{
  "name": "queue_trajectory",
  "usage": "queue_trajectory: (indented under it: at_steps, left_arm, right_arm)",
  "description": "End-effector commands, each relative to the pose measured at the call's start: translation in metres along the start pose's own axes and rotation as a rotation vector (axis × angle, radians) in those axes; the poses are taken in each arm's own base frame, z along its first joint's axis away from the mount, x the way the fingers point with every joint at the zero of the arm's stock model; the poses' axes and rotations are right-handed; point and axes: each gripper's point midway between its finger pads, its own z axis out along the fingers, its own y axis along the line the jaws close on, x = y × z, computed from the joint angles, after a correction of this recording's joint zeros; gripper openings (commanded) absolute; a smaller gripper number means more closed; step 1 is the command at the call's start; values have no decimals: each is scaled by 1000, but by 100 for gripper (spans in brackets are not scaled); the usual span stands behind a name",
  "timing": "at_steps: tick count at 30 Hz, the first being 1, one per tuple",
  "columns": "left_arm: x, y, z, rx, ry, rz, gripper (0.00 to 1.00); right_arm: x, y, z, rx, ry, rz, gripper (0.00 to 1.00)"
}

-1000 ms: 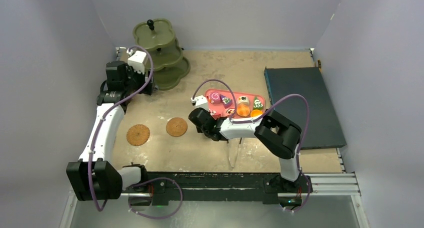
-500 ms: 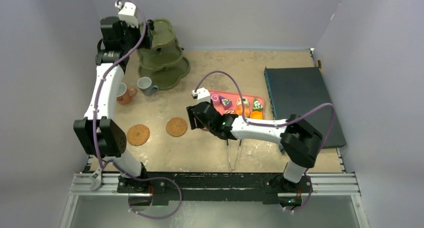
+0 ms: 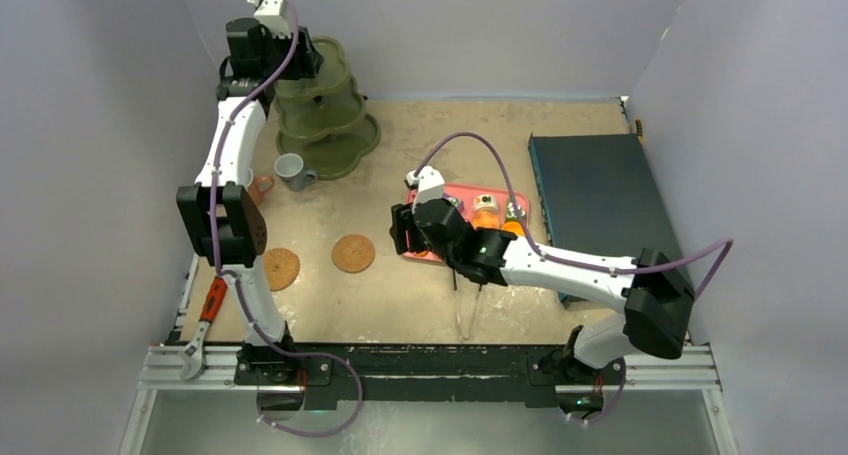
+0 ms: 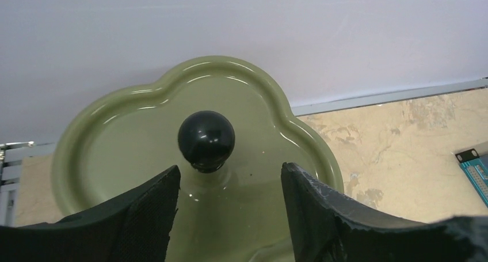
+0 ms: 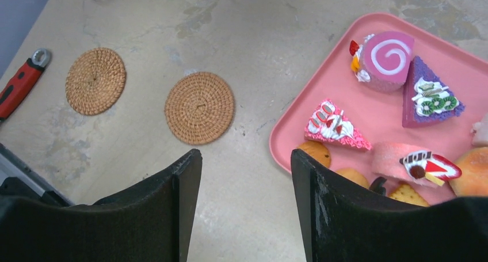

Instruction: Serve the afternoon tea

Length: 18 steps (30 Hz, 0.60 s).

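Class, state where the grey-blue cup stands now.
In the top view, the small grey-blue cup stands far left, beside the olive three-tier stand.

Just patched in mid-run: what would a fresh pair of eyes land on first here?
The olive three-tier stand at the table's far left corner draws the eye first, with the left gripper open at its top tier near the black knob. Next is the pink tray of bright toy pastries at mid-table, with the open right gripper hovering by its left end.
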Motion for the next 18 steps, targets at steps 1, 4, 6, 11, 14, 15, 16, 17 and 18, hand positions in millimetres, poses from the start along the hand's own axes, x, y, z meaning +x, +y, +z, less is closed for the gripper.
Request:
queue_trajectory:
  at_steps: [1,4,6,11,14,15,16,17,18]
  left_arm:
    - [-30,-18,6,47,-82,-14,61]
    - [-26,-15,13,25,-82,-15,55]
    - [-24,-10,17,-5,-85,-7,50]
    - [-24,2,25,-59,-101,15,47]
    - [-24,1,29,-45,-103,21,46]
    - [-23,1,31,-41,-102,21,44]
    - [-23,1,32,-39,-105,24,41]
    - [-23,0,33,-36,-106,26,34]
    - [-22,-2,34,-27,-104,27,25]
  right_arm:
    - [-3,-6,-17,1,-1,6,61]
    - [1,-10,-22,6,8,17,62]
    - [3,-12,-26,7,7,25,61]
    - [7,-19,-34,20,18,26,61]
    - [8,-20,-35,24,20,27,61]
    - [9,-21,-35,28,23,28,61]
    - [10,-21,-34,31,26,27,60]
    - [11,-22,-34,34,29,27,60]
    - [12,-24,-34,41,29,30,60]
